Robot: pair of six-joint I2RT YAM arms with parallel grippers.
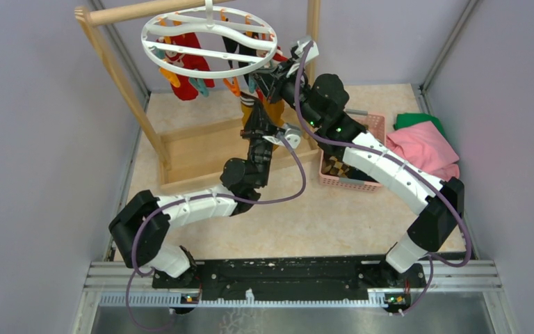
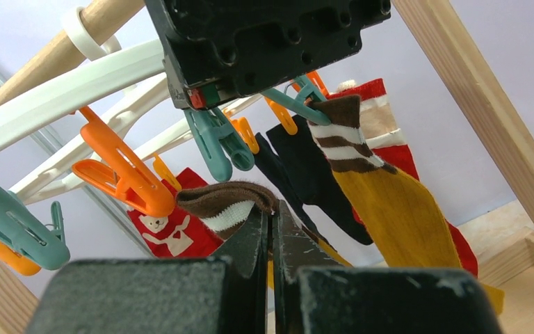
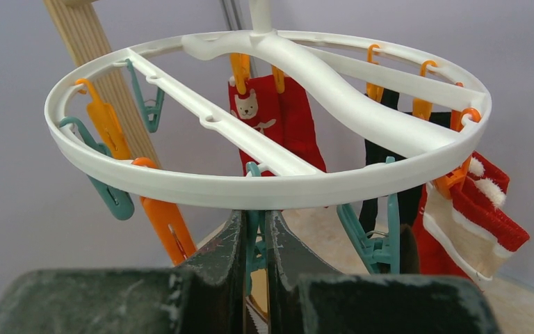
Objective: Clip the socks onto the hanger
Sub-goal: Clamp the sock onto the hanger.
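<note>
Working under the hanger (image 1: 208, 38), hung from a wooden rack (image 1: 114, 69) on a beige tabletop (image 1: 320, 216) between lavender walls (image 1: 35, 139). Clamped left gripper (image 2: 271, 217) on a brown-cuffed mustard sock (image 2: 226, 202) just below the ring; pinched right gripper (image 3: 254, 223) onto a teal clip (image 3: 252, 170) at the rim. Saw red and black socks (image 3: 271, 118) already clipped; pink basket (image 1: 375, 125) to the right.
</note>
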